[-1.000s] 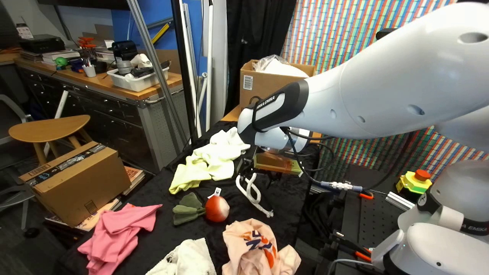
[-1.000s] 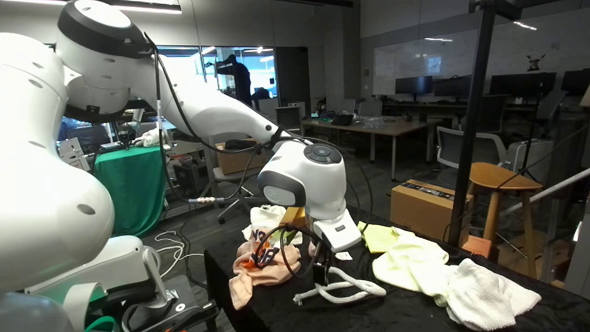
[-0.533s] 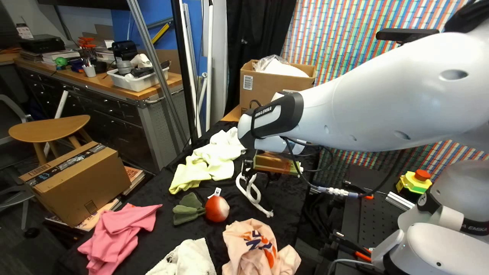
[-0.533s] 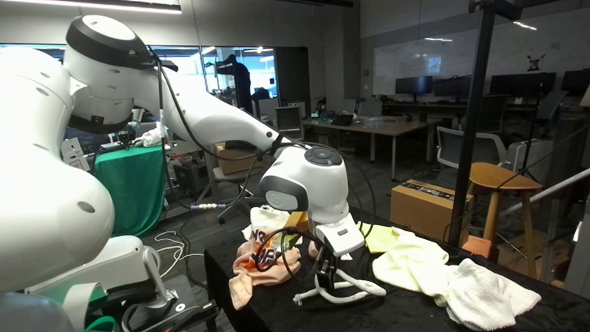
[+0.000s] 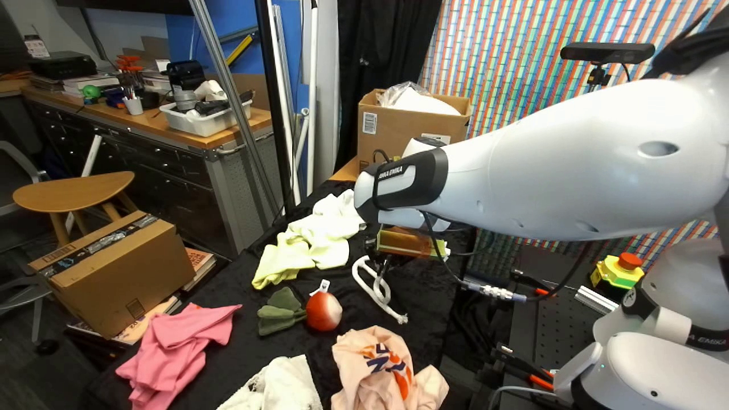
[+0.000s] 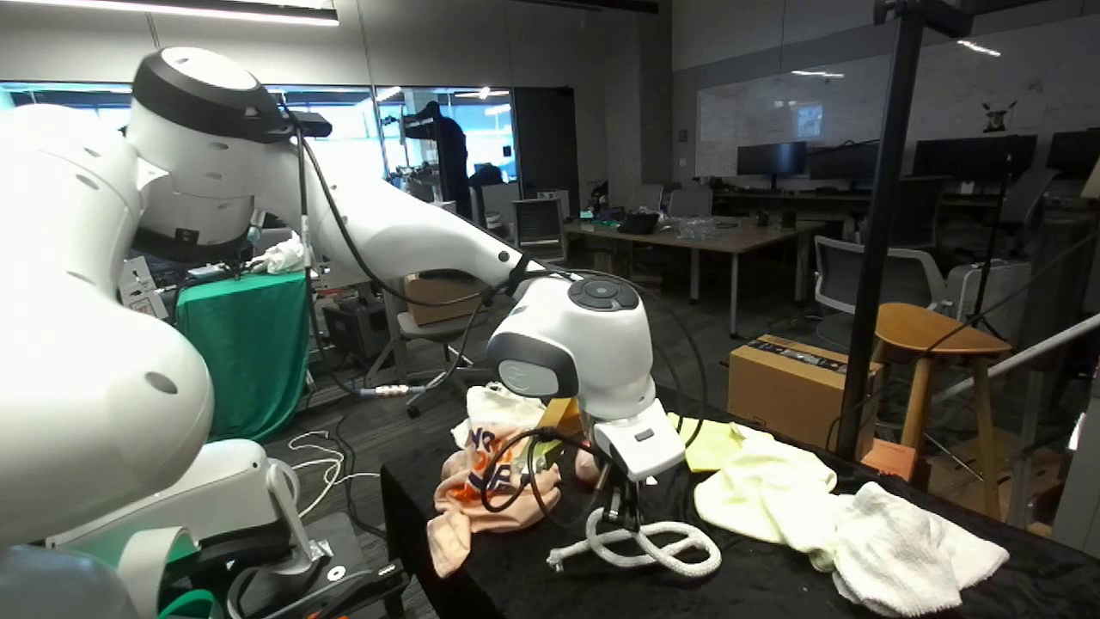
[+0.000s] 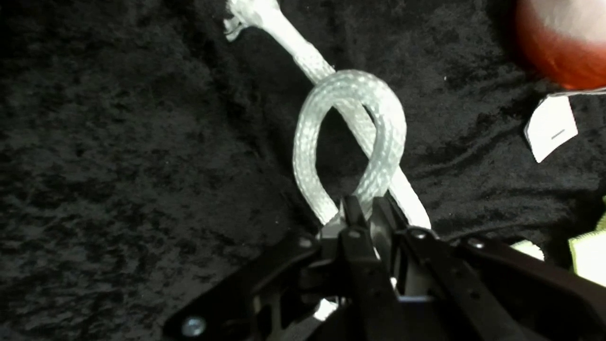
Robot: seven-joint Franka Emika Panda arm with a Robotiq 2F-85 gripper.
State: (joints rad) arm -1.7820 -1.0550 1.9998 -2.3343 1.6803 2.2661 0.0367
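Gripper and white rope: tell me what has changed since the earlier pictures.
In both exterior views the arm has come down; in an exterior view the gripper has also edged toward the picture's right. Its fingers have closed on a strand of the white rope, whose loop has shifted slightly. The pink cloth, red-and-white toy and yellow cloth lie as before.
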